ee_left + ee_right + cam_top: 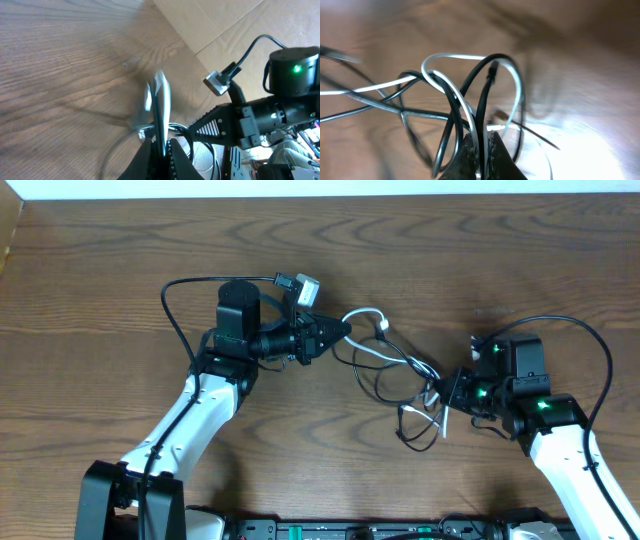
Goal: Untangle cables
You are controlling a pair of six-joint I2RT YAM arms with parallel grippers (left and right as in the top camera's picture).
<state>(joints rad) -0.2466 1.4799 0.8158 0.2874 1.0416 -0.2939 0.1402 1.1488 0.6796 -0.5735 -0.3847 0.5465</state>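
Closest to the right wrist camera, the right claw (481,141) fills the bottom centre of the frame. Its two dark fingers (467,160) are set narrow, with only a slit between them. A strand of the white cable (470,56) runs down into that slit and is pinched there. A strand of the black cable (484,100) drops in alongside it, and whether that one is gripped as well cannot be told. Above the fingers both cables rise in crossed loops, the white arching over the black. More strands trail off to the left edge, blurred.

From the left wrist camera, the left claw (160,145) sits at the bottom centre, likewise nearly closed. It nips a pale, blurred length of the white cable that stands straight up from it. Black loops lie just behind, low in the frame. The right arm (280,112), with a green light (297,69) lit on it, takes up the right side.

Seen from overhead, both cables hang knotted together above the wooden bench (100,260), between the two claws and a little right of centre. The white loop is at the tip of the left claw, and the black loops spread down and to the right as far as the right claw. The claws are well apart, their tips facing each other across the cables.
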